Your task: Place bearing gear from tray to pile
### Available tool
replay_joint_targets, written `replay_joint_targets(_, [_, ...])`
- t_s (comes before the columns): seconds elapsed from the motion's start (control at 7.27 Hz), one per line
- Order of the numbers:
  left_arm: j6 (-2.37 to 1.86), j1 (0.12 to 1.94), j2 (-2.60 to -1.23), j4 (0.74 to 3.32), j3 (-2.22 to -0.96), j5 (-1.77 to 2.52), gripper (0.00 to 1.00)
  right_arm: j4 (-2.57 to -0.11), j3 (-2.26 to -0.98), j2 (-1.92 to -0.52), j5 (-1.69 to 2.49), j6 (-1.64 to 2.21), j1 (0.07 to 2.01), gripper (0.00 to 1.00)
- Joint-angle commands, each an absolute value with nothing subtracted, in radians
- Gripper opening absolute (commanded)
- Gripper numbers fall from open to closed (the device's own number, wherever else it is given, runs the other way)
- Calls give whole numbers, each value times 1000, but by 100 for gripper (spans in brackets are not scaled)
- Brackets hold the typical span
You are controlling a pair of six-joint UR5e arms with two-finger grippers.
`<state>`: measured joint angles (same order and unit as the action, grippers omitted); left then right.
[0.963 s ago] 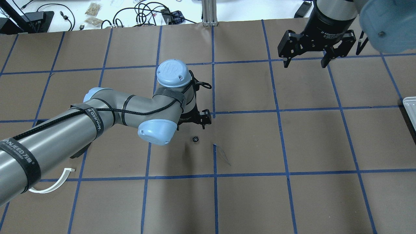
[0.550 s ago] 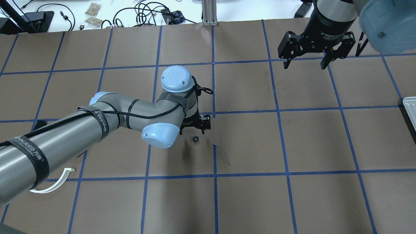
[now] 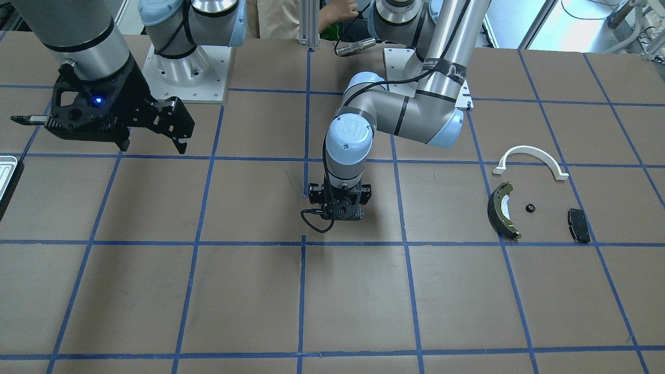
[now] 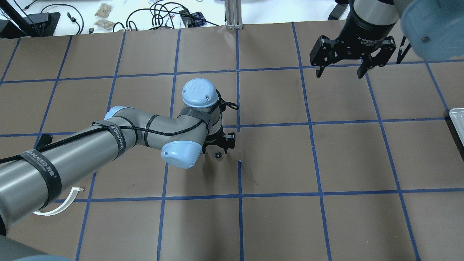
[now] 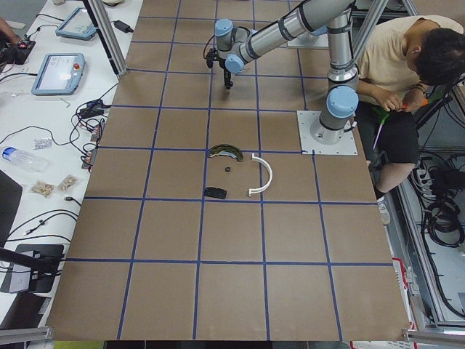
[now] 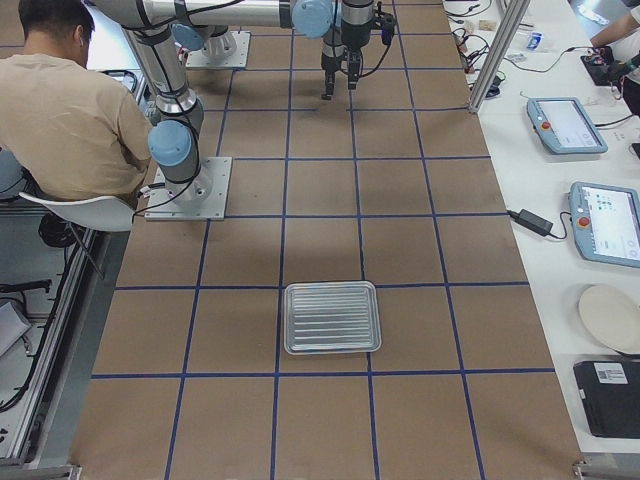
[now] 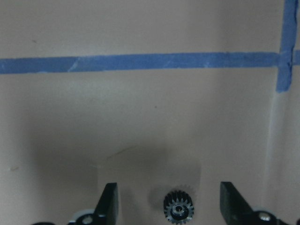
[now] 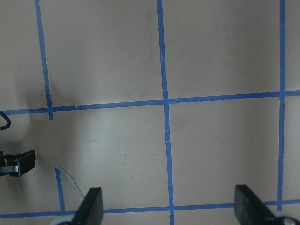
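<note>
The bearing gear point(image 7: 178, 209), small, black and toothed, lies on the brown paper between the fingers of my open left gripper point(image 7: 171, 206). In the overhead view the gear point(image 4: 218, 155) sits just below the left gripper point(image 4: 218, 145), which points straight down, low over the table. My right gripper point(image 4: 340, 70) hangs open and holds nothing at the far right. The tray point(image 6: 332, 317) lies near the robot's right end of the table. The pile holds a white half-ring bracket point(image 3: 530, 156), an olive brake shoe point(image 3: 501, 210), a black pad point(image 3: 578, 225) and a small black part point(image 3: 530, 208).
Blue tape lines divide the brown table cover point(image 4: 275, 224) into squares. A person point(image 5: 396, 65) sits behind the robot bases. Cables and tablets point(image 6: 565, 125) lie on the white bench beyond the table's far edge.
My left arm has moved toward the gear and lowered; the fingers that stood beyond it now straddle it. The gear has not moved, and the right gripper has barely shifted.
</note>
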<state>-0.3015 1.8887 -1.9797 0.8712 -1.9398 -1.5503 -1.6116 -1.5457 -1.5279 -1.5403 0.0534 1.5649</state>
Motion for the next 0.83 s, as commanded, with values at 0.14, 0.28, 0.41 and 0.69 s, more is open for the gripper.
replay_joint_targets(0.14, [-299, 1890, -1979, 868, -1954, -1548, 41, -1611, -1545, -1528, -1555, 51, 1565, 100])
replay_joint_targets(0.28, [-302, 1890, -1976, 868, -1953, -1516, 18, -1612, -1546, -1528, -1555, 51, 1565, 100])
replay_joint_targets(0.41, [-304, 1888, -1967, 868, -1951, -1503, 0, -1615, -1545, -1528, -1555, 51, 1565, 100])
replay_joint_targets(0.69, [-296, 1878, -1953, 870, -1942, -1502, 0, -1615, -1546, -1528, -1555, 49, 1566, 100])
